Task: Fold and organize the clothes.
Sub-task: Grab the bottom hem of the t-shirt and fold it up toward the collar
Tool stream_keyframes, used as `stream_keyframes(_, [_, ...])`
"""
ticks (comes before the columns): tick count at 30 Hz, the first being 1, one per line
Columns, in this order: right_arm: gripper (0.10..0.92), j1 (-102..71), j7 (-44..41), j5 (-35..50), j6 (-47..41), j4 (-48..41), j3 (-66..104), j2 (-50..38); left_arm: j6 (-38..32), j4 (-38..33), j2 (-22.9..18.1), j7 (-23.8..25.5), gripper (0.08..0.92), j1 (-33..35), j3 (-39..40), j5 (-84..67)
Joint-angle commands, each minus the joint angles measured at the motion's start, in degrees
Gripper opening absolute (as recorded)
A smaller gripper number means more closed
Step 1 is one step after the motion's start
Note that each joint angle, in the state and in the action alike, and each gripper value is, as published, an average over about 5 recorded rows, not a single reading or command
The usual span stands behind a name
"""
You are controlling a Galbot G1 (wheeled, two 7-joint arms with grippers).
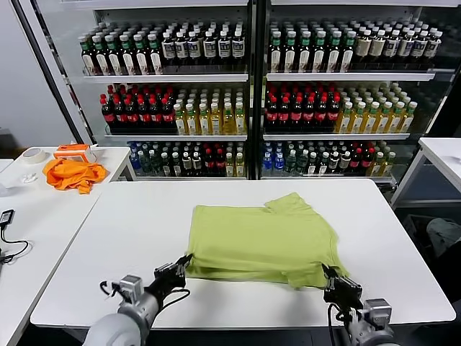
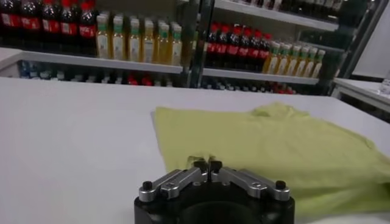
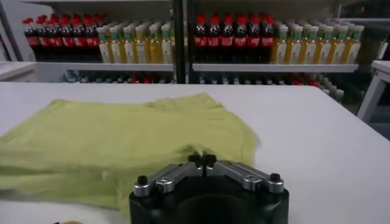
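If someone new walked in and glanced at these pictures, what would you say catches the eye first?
The lime T-shirt, partly folded, lies mid-table, with the left gripper pinched on its near left corner and the right gripper pinched on its near right corner. Behind the white table stands a cooler wall of bottled drinks, and an orange garment lies on the side table to the left.

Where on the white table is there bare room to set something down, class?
Bare table lies left of the lime T-shirt, right of it, and between it and the far edge. The near edge is crowded: left pincer and right pincer pinch the shirt's corners.
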Motion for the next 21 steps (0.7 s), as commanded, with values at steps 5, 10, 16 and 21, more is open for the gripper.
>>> stream_keyframes(5, [0.105,5.3,1.4,1.3,-2.0,-4.9,-1.9,0.9,-0.8,12.7,-2.1,2.6,0.083,-10.8,4.3,1.0])
stream_keyframes(10, [0.105,6.0,1.7,1.3,-2.3,-5.5,-2.9,1.2,-0.8,14.5,-2.0,3.4,0.083,-11.5,4.9,2.2])
stream_keyframes(16, [0.107,7.0,2.1,1.0,-4.0,-5.4,-3.9,1.4,-0.5,15.8,-2.6,2.6,0.083,-12.2,5.0,4.1])
stream_keyframes(21, [0.179,8.3,2.3,0.6,-5.1,-6.5,-3.9,1.6,-0.8,16.2,-3.1,2.5,0.133,-12.0,5.0,5.2])
